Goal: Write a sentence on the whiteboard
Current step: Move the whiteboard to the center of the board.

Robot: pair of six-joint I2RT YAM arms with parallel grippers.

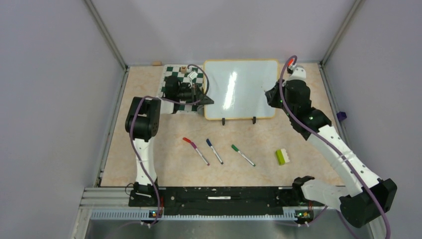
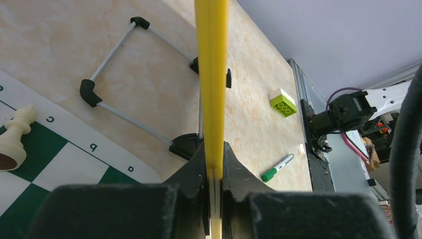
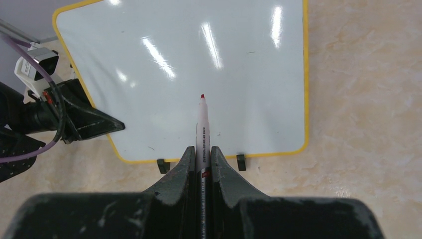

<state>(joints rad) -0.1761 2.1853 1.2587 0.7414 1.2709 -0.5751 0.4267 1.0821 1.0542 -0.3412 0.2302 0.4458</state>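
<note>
The whiteboard [image 1: 241,89] lies at the back of the table, glossy white with a yellow rim and two black clips on its near edge. No sentence shows on its face [image 3: 189,74]. My left gripper [image 1: 206,99] is shut on the board's left edge; in the left wrist view the yellow rim [image 2: 211,74] runs straight up from between the jaws of this gripper [image 2: 215,149]. My right gripper [image 1: 268,94] is at the board's right side, shut on a white marker [image 3: 202,124]. The marker's red tip points over the board's lower middle, ahead of the gripper [image 3: 201,149].
A green-and-white chessboard mat [image 1: 181,82] with a pale chess piece [image 2: 15,137] lies left of the board. Red [image 1: 195,150], blue [image 1: 214,151] and green [image 1: 243,155] markers lie on the near table, with a lime brick [image 1: 282,157] to their right. A wire stand [image 2: 139,79] sits under the board.
</note>
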